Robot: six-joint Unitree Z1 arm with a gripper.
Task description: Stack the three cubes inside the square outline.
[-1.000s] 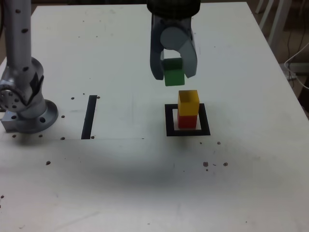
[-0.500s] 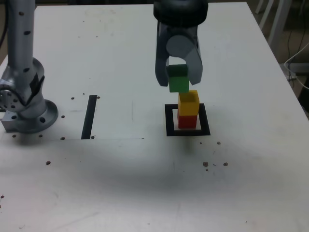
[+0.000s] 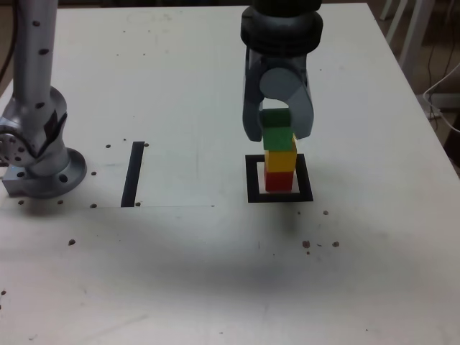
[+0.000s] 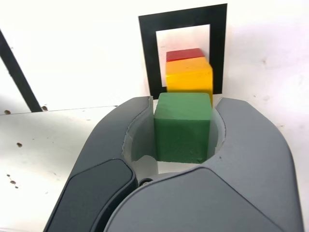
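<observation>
Inside the square outline (image 3: 253, 179) (image 4: 147, 53) the red cube (image 3: 279, 181) (image 4: 184, 54) rests flat with the yellow cube (image 3: 280, 161) (image 4: 189, 76) stacked on it. My gripper (image 3: 277, 132) (image 4: 182, 126) is shut on the green cube (image 3: 278, 136) (image 4: 182, 126), holding it directly above the yellow cube, at or just over its top face. I cannot tell whether the green and yellow cubes touch. The grey fingers flank the green cube on both sides.
The arm's grey base (image 3: 39, 162) stands at the exterior view's left. A straight black strip (image 3: 133, 173) (image 4: 17, 73) lies between base and outline. Small dark specks and screw holes dot the white table (image 3: 215, 273). The table's right edge lies past the outline.
My gripper has moved toward the exterior view's right and down with the green cube, from above and behind the stack to right over the yellow cube.
</observation>
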